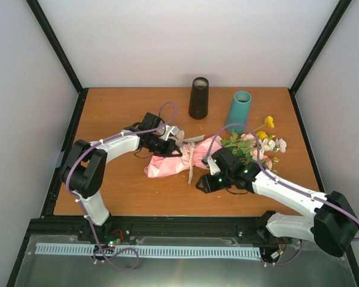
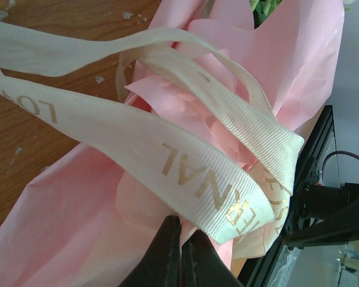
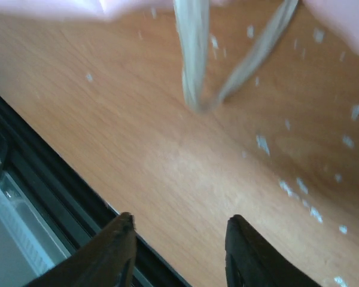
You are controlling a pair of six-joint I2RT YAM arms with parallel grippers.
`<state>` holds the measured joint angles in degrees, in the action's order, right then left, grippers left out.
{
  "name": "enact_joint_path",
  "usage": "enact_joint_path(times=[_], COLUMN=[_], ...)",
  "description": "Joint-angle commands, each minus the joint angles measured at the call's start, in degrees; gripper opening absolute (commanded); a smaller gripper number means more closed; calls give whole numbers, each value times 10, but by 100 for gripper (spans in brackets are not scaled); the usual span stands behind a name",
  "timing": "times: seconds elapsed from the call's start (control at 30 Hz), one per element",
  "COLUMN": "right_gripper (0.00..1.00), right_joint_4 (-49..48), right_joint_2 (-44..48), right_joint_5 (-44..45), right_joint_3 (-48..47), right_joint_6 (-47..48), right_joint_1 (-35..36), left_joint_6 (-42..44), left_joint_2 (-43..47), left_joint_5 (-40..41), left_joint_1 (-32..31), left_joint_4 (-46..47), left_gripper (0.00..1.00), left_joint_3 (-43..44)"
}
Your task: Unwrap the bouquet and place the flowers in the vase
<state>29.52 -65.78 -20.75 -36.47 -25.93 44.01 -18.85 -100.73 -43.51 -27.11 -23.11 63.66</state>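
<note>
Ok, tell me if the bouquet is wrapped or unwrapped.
Wrapped: pink paper encloses the bouquet stems, the ribbon loops round it, and only the flowers poke out.

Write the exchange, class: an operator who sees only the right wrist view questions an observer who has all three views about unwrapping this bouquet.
Operator: Is the ribbon off the bouquet? I see only two strands over bare wood.
Observer: No, its loops lie across the pink paper.
Operator: Where is the left hand?
Observer: The left hand is shut, its tips right at the ribbon's lower edge; I cannot tell whether it pinches it.
</note>
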Motion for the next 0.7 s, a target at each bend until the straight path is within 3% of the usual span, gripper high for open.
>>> enact_joint_path(times=[0.0, 0.33, 0.47, 0.67], right_gripper=[51, 49, 43, 29], right_joint_4=[-13, -65, -62, -81], right_joint_2=[-2, -101, -147, -188], right_joint_5=[50, 120, 160, 145], right_joint_3=[-67, -150, -180, -190], right_joint_6=[-1, -18, -27, -23], right_joint_1=[3, 3, 3, 3], left_joint_6=[9, 5, 4, 5], left_joint_2=[20, 26, 26, 27], left_joint_5=[-5, -6, -5, -4], left_joint_1=[2, -4, -9, -12], left_joint_4=[6, -1, -4, -8], left_gripper=[1, 1, 1, 1], left_joint_3=[-7, 3, 4, 7])
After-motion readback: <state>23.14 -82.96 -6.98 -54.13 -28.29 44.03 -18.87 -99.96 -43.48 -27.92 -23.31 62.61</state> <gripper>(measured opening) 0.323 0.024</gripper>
